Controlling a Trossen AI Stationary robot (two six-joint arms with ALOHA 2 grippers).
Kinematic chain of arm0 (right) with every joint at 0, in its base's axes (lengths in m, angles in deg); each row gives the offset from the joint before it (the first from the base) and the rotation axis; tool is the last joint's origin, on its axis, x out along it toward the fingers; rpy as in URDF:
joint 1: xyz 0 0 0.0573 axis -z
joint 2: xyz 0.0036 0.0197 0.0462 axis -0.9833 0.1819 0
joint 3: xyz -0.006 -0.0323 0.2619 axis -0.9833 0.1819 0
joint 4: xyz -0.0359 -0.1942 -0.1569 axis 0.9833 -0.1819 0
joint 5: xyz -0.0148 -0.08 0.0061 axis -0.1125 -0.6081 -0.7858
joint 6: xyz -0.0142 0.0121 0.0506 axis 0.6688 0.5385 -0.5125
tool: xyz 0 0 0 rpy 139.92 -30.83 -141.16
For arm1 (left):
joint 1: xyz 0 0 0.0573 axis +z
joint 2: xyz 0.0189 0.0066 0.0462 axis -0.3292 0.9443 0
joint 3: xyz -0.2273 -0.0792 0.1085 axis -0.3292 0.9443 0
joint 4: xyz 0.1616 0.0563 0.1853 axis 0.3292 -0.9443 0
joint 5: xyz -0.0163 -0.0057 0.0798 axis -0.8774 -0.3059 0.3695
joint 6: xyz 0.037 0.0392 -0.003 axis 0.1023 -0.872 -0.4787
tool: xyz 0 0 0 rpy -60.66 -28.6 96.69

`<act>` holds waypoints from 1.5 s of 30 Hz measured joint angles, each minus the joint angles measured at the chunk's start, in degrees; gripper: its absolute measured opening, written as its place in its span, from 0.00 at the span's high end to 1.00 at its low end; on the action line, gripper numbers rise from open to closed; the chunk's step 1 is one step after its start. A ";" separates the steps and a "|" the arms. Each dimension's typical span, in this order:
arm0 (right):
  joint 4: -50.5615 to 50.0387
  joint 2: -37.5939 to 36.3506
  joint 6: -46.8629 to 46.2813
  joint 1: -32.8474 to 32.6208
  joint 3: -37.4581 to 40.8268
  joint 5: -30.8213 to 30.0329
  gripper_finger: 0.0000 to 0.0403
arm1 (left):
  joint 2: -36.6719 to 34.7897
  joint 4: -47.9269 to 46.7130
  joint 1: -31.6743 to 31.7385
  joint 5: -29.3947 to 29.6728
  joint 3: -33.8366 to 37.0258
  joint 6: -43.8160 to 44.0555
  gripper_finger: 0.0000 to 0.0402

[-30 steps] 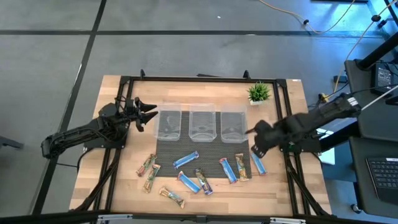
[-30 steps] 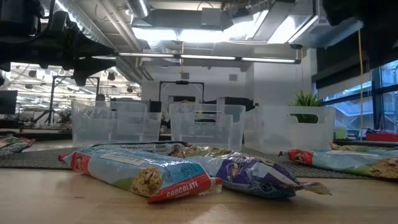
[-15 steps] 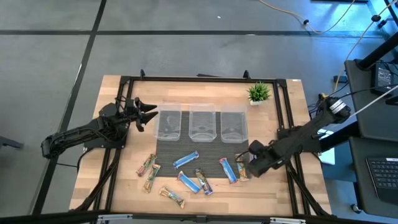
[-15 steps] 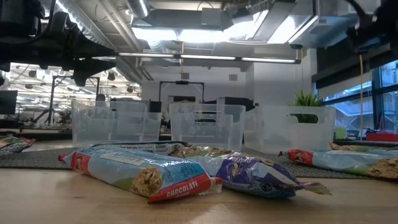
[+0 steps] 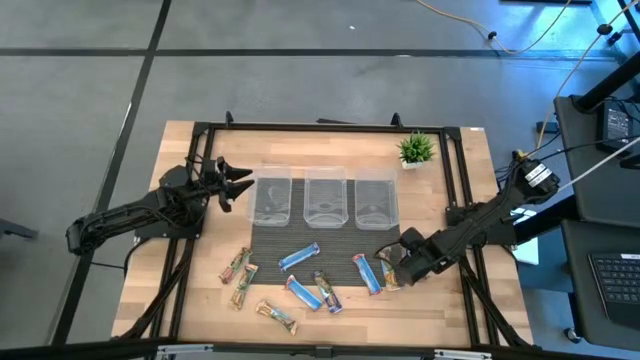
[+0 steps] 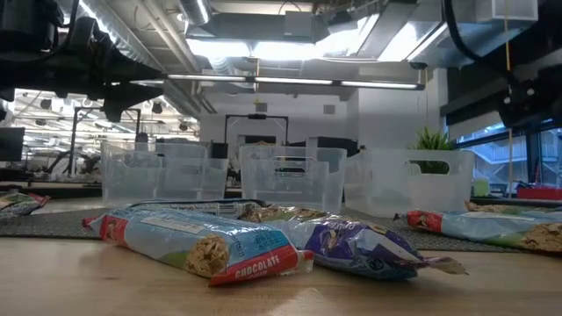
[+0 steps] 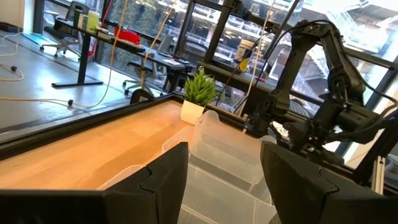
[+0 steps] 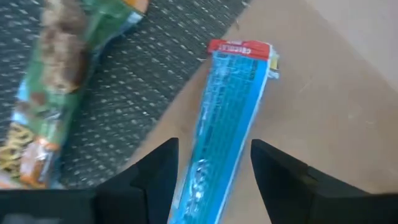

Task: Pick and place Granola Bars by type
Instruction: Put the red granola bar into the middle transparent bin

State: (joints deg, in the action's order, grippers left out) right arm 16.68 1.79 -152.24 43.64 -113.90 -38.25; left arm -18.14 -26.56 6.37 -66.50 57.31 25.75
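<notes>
Several foil-wrapped Granola Bars lie flat on the near half of the table: blue ones (image 5: 300, 257) (image 5: 366, 273), tan-green ones (image 5: 389, 267) (image 5: 236, 265) and a multicoloured one (image 5: 327, 291). My right gripper (image 5: 410, 262) is open and low over the rightmost blue bar (image 8: 227, 124). That bar lies lengthwise between its two fingers (image 8: 155, 180), half on the wood, next to a tan-green bar (image 8: 56, 81). Whether the fingers touch it cannot be told. My left gripper (image 5: 232, 183) waits open by the left bin.
Three clear bins (image 5: 272, 200) (image 5: 326, 200) (image 5: 374, 203) stand in a row at the far edge of a dark mat (image 5: 330, 240). A small potted plant (image 5: 416, 150) sits at the far right. A black frame rail (image 5: 470, 290) runs along the table's right side.
My right gripper has moved toward the near edge and come down over the rightmost blue bar, which now lies between its open fingers. The bars and my left arm have kept still.
</notes>
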 joint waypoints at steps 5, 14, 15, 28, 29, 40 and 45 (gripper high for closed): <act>1.10 0.00 -1.75 0.00 2.38 0.04 0.52 | 0.02 -0.82 0.00 0.00 0.02 0.00 0.51; 1.78 -0.10 -0.92 0.04 2.52 2.74 0.77 | 0.02 -2.28 0.00 0.26 0.02 0.00 0.51; 1.79 -0.15 -0.36 0.04 2.50 3.49 0.80 | 0.02 -2.41 0.00 0.30 0.02 0.00 0.51; 5.85 -11.02 9.58 -0.04 -2.57 4.26 0.87 | 0.02 -2.47 0.00 0.36 0.01 0.00 0.51; 7.18 -12.38 11.22 -0.04 -3.21 2.79 0.87 | 0.02 -2.48 0.00 0.37 0.02 0.00 0.52; 31.68 -24.51 34.99 3.15 -6.41 -17.69 0.87 | 0.02 -2.47 0.00 0.37 0.02 0.00 0.52; 36.93 -26.59 41.50 8.21 -6.44 -24.39 0.87 | 0.02 -2.45 0.00 0.39 0.00 0.00 0.51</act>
State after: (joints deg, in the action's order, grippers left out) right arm 53.61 -24.80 -110.74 51.84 -120.34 -62.64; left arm -18.12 -29.00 6.37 -66.11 57.31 25.75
